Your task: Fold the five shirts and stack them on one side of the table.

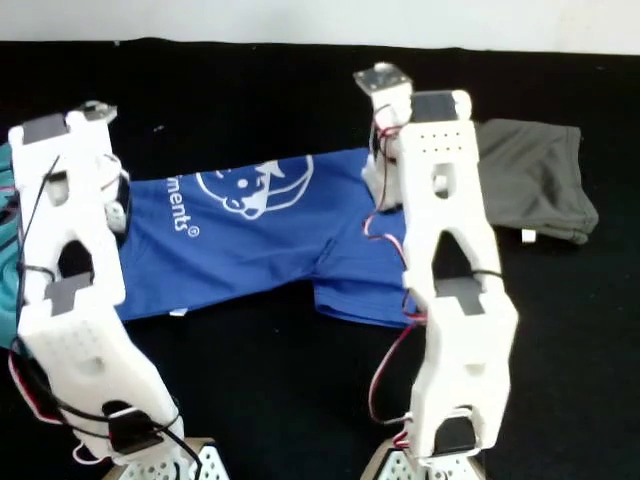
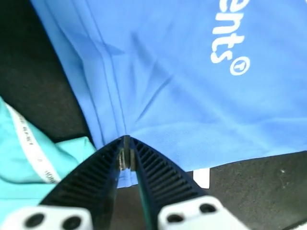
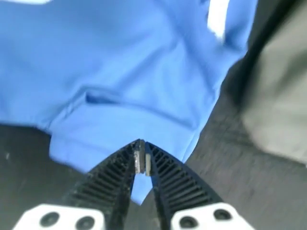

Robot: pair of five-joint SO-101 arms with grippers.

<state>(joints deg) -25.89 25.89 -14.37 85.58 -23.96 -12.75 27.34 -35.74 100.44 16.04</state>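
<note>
You are looking down on a desk (image 1: 260, 400) with a matte black covering, which is spreading across almost the whole high view. A few tiny pale specks are lying on it. Behind its far edge, a pale wall (image 1: 300, 18) is running as a thin strip across the top.

Three shirts on one black worktop (image 1: 300, 400): one blue shirt (image 1: 250, 240), one grey shirt (image 1: 535, 180) near its right end, one teal shirt (image 2: 29, 158) at its left end. Two arms above the blue shirt, left arm (image 1: 70, 290) and right arm (image 1: 450, 270); two grippers, left gripper (image 2: 126, 148) and right gripper (image 3: 142, 153)
</note>
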